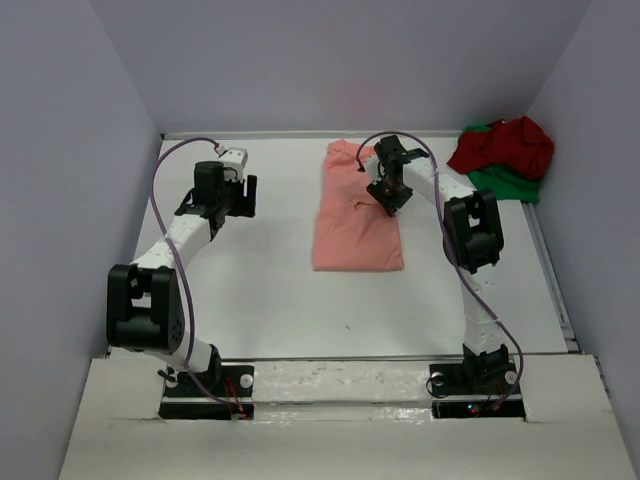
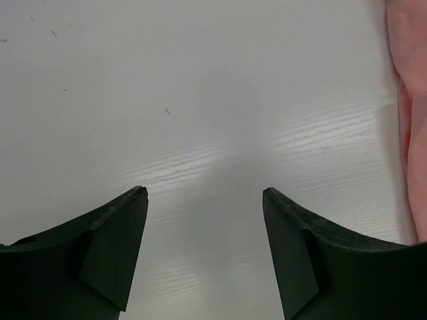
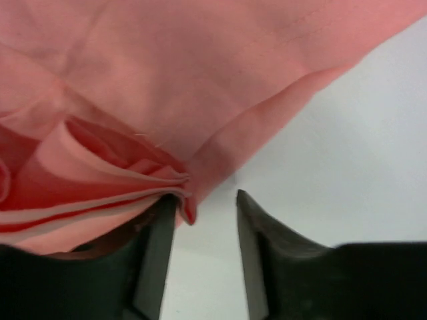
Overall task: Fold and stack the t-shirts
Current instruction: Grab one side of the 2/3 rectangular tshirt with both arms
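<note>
Salmon-pink t-shirt [image 1: 355,228] touches parted right fingers [image 3: 253,267]; left fingers [image 2: 113,253] spread; other shirts [image 1: 502,150] heaped far-right

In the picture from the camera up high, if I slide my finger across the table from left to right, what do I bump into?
Left gripper → salmon-pink t-shirt → the heap in the far right corner: dark red t-shirt lying on the bright green t-shirt.

Open tabletop [image 1: 260,285] left of pink shirt [image 1: 357,228]; heap [image 1: 503,155] far right
</note>
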Robot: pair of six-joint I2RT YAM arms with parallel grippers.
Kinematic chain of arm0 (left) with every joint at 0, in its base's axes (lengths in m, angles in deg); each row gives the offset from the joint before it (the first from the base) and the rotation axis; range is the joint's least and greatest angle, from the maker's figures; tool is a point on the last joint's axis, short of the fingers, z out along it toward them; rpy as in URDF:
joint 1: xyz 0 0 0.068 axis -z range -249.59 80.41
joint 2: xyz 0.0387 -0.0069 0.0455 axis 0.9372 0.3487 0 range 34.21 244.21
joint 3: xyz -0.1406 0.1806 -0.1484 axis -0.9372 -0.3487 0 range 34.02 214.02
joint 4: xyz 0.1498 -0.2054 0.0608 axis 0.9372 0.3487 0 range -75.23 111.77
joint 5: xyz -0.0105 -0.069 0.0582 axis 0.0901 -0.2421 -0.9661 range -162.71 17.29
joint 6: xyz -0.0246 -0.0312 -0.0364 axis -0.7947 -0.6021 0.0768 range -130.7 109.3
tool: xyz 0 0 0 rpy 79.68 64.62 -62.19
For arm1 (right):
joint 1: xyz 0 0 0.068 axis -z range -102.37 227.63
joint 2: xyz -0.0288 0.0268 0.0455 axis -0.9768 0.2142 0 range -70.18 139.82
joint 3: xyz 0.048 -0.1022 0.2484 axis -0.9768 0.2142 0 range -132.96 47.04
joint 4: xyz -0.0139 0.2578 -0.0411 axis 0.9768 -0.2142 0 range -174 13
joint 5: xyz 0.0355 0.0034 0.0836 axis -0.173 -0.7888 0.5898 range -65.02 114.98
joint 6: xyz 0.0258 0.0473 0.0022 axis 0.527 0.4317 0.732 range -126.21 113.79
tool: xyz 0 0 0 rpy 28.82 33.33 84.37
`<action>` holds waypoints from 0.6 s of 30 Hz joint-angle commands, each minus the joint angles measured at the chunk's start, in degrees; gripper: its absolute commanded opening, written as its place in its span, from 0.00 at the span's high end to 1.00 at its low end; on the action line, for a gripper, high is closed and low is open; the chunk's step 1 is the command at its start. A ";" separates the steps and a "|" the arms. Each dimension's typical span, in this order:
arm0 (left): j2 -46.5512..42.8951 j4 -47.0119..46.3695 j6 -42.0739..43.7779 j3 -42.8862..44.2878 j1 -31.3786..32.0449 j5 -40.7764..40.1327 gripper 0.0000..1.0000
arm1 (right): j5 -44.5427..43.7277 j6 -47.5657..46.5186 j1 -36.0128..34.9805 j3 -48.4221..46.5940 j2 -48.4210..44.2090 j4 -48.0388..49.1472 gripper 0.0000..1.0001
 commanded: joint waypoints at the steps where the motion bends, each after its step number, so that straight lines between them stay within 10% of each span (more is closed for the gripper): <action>1: -3.38 -2.29 0.60 -0.17 -0.37 0.82 0.20 | -0.48 -0.30 0.22 -1.62 -0.30 1.82 0.48; 3: -3.47 -2.29 0.60 -0.09 -0.37 0.91 0.20 | -0.48 -0.47 0.22 -1.97 -1.88 1.82 0.18; 6: -3.99 -2.28 0.51 -0.08 -0.37 1.08 0.20 | -0.22 -0.47 0.22 -3.29 -3.56 1.29 0.00; 18: -6.01 -2.46 0.07 -1.22 -0.37 7.84 0.20 | -3.47 1.45 0.22 -5.23 -11.46 -2.48 0.00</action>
